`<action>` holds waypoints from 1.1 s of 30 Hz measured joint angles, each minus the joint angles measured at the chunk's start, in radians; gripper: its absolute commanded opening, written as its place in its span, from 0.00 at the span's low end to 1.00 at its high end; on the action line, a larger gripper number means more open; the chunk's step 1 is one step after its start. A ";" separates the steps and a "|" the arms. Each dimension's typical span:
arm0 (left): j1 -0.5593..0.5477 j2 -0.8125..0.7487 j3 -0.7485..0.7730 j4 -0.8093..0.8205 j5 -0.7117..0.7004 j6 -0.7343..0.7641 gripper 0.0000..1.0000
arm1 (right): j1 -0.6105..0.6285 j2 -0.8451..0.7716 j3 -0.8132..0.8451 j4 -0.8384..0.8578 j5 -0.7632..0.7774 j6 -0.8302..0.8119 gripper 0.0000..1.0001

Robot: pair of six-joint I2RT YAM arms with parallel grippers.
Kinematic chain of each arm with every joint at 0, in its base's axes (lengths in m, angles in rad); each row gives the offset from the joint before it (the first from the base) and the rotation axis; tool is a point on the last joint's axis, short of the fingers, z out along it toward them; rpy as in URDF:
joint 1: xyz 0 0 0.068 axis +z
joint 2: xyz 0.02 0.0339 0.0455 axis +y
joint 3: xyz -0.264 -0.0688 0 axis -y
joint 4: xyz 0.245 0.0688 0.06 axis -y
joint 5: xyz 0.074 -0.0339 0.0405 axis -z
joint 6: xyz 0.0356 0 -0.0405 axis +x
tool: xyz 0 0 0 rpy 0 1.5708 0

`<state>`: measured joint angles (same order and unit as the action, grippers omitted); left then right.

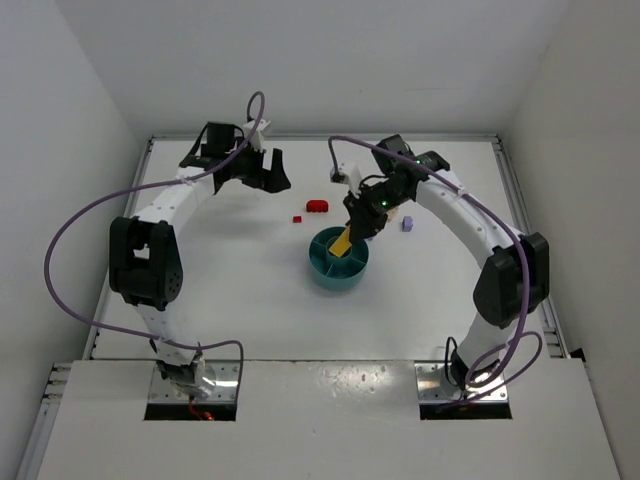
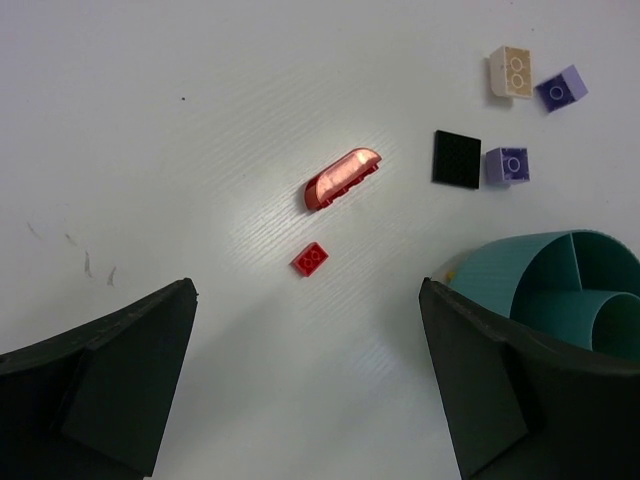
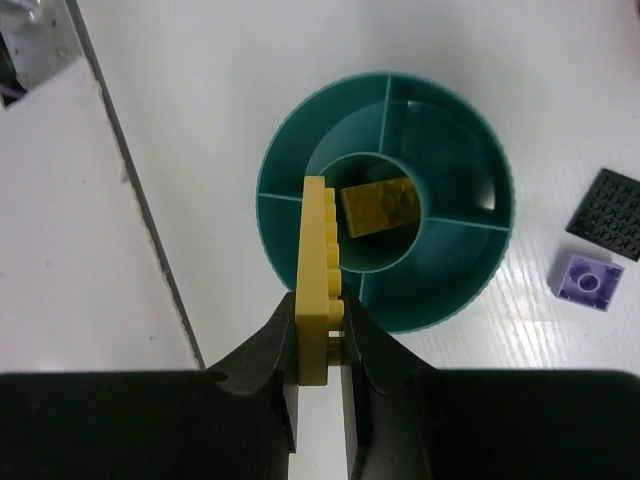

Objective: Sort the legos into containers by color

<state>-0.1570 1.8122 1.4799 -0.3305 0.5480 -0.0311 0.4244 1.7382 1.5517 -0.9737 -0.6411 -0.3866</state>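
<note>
My right gripper (image 3: 322,335) is shut on a long yellow lego (image 3: 317,270) and holds it over the round teal dish (image 3: 480,280); the gripper (image 1: 362,222), lego (image 1: 342,242) and dish (image 1: 327,273) also show in the top view. A yellow brick (image 3: 380,207) lies in the dish's central cup. My left gripper (image 2: 305,375) is open and empty above the table, left of the dish (image 2: 520,275). A curved red lego (image 2: 343,177), a small red brick (image 2: 312,259), a black plate (image 2: 456,158), two purple bricks (image 2: 507,165) and a tan brick (image 2: 512,71) lie on the table.
White walls enclose the white table (image 1: 250,290) on three sides. In the right wrist view a black plate (image 3: 610,213) and a purple brick (image 3: 587,281) lie right of the dish. Purple cables (image 1: 70,230) loop along both arms.
</note>
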 measured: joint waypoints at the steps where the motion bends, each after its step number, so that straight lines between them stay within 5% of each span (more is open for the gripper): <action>1: 0.000 0.000 0.000 0.000 -0.003 0.000 1.00 | 0.011 0.000 -0.007 -0.003 0.014 -0.007 0.00; 12: 0.001 -0.003 -0.046 -0.008 -0.021 0.011 1.00 | 0.043 -0.001 -0.020 0.011 0.154 -0.033 0.02; 13: 0.001 -0.003 -0.047 -0.010 -0.022 0.012 1.00 | 0.047 -0.001 -0.020 0.013 0.161 -0.033 0.05; 17: 0.001 -0.004 -0.047 -0.012 -0.026 0.015 1.00 | 0.066 0.002 -0.019 0.018 0.171 -0.033 0.49; 20: 0.001 -0.004 -0.047 -0.012 -0.025 0.021 1.00 | 0.086 0.013 -0.007 0.016 0.186 -0.051 0.57; 33: 0.001 -0.066 -0.129 0.015 -0.013 0.062 1.00 | 0.055 0.026 0.023 0.140 0.280 0.069 0.51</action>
<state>-0.1562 1.7458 1.3510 -0.3157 0.5350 0.0307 0.4789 1.7638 1.5749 -0.8337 -0.3611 -0.3176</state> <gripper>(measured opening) 0.995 0.514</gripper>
